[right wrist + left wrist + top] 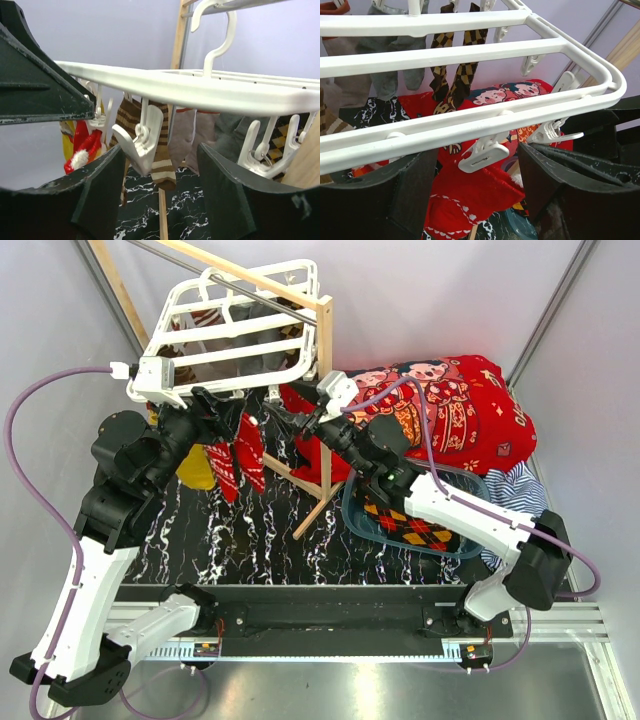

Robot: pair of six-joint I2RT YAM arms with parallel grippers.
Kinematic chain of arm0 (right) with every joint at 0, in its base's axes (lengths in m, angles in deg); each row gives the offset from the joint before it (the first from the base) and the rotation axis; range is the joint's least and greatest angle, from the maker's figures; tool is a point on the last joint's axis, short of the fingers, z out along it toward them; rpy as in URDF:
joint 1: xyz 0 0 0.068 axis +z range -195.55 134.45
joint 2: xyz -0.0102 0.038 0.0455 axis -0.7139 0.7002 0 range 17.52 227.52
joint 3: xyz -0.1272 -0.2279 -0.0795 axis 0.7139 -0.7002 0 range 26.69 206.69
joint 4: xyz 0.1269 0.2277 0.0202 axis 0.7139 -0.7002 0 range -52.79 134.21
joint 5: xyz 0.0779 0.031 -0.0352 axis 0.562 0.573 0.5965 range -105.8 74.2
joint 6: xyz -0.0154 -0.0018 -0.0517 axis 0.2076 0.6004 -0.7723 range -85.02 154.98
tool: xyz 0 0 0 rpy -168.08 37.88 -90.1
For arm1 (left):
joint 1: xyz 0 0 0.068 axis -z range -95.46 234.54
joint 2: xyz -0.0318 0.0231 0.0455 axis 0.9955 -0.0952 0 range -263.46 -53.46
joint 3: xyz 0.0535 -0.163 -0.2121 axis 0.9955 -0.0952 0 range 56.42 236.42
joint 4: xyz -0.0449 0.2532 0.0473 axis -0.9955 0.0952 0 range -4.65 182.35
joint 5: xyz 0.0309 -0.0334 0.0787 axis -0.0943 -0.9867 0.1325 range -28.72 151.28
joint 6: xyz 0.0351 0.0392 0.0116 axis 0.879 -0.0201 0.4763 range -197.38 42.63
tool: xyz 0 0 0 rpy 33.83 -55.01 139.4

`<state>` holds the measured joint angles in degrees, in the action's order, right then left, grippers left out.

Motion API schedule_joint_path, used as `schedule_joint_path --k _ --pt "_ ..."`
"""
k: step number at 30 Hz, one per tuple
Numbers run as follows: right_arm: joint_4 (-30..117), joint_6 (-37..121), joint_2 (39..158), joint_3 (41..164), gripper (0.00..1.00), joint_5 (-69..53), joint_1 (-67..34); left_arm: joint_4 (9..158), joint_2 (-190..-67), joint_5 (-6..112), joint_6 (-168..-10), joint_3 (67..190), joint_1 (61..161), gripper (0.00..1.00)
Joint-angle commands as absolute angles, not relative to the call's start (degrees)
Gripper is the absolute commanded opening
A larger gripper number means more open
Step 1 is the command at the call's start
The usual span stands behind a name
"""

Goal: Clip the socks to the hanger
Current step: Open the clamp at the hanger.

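1. We are seeing the hanger point(235, 325) hanging high over the far left of the counter point(260, 540). Its flat white frame is lying roughly level, with the long axis running left to right. Its hook point(220, 40) is pointing up towards a rod on the wooden rack point(323, 380).
2. We are finding socks dangling from its clips, their long axes pointing straight down: red socks point(238, 465) and a mustard sock point(195, 468) at the near edge, a striped sock point(161, 160) and diamond-patterned socks point(452, 75) further in.
3. We are seeing an argyle sock point(420, 525) lying in a blue basket point(355, 515) on the right, near the red blanket point(450, 400).
4. We are watching the left claw point(222, 405) reaching up under the frame's near bar. In the left wrist view its fingers point(385, 200) are standing wide apart, with a white clip point(482, 155) hanging just above the gap.
5. We are watching the right claw point(283, 422) coming in from the right below the frame. Its fingers point(230, 195) are likewise spread apart, and another clip point(142, 142) is dangling above the space between them.
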<state>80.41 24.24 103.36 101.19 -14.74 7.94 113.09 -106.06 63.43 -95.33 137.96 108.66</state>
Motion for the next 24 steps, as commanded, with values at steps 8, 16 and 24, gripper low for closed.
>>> schedule_joint_path --k 8,16,24 --pt "84.63 22.59 104.71 104.74 0.61 -15.44 9.46 111.71 -105.58 64.0 -95.3 138.51 108.71 0.69" --pt "89.46 19.52 106.02 102.63 0.56 -25.54 11.57 111.71 -105.4 63.83 -95.57 138.42 108.71 0.69" --pt "92.46 18.81 105.94 101.49 0.44 -29.59 12.37 111.63 -105.32 64.09 -95.48 138.25 108.71 0.69"
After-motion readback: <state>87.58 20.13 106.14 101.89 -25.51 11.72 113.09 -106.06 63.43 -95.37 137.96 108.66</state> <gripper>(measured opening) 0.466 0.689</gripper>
